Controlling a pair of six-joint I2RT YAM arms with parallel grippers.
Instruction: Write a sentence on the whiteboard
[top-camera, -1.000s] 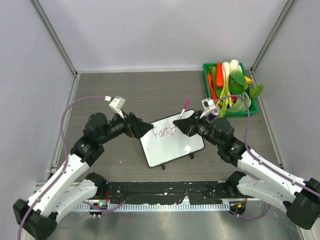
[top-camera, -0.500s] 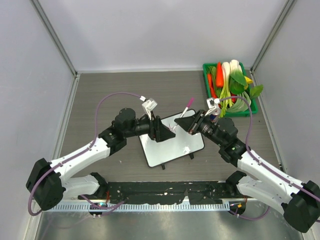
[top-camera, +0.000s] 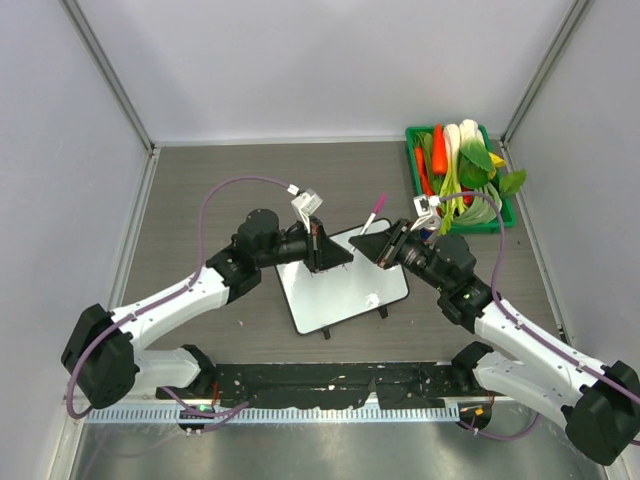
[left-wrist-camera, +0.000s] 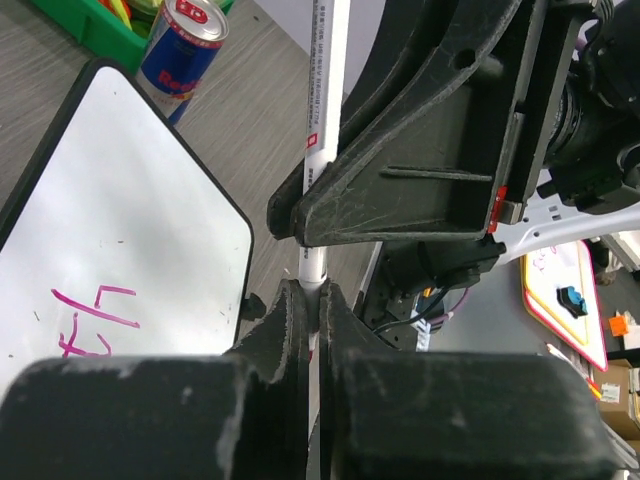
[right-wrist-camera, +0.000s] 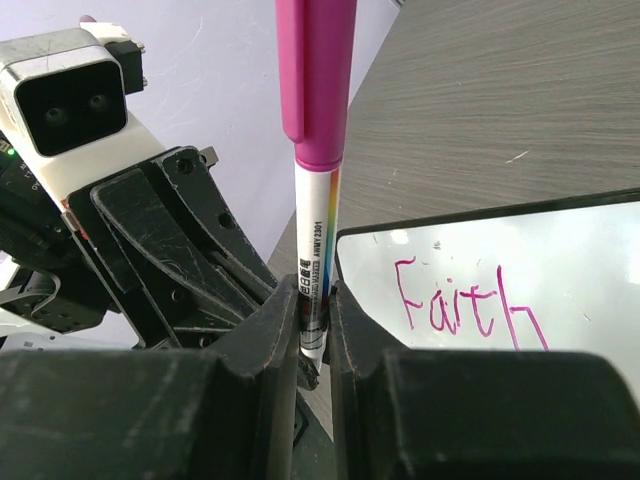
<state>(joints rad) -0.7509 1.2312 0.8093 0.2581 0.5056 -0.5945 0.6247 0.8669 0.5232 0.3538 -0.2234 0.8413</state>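
At the left of the overhead view, the left arm is seen stretched across the grey desk (top-camera: 220, 180), and the left pincer (top-camera: 337, 256) is held over the far left edge of the whiteboard (top-camera: 340, 295). In the left wrist view its fingers are pressed together around the lower end of a white-barrelled marker (right-wrist-camera: 313, 230).

The whiteboard is laid flat near the middle of the desk, turned at an angle, between the two arms. On its far part the sentence (right-wrist-camera: 465, 300) is begun in pink: only the word "Faith" can be read.

The marker is held upright and slightly tilted above the board's far edge, its pink cap uppermost. Whether its tip touches the board cannot be told.

Just to the right, the right pincer (top-camera: 383, 248) is closed on the marker's barrel below the cap, facing the left pincer closely.

Beyond the board, a blue and silver drink can (left-wrist-camera: 183, 50) is stood upright on the desk. At the far right corner a green tray (top-camera: 411, 134) filled with vegetables (top-camera: 462, 160) is set.
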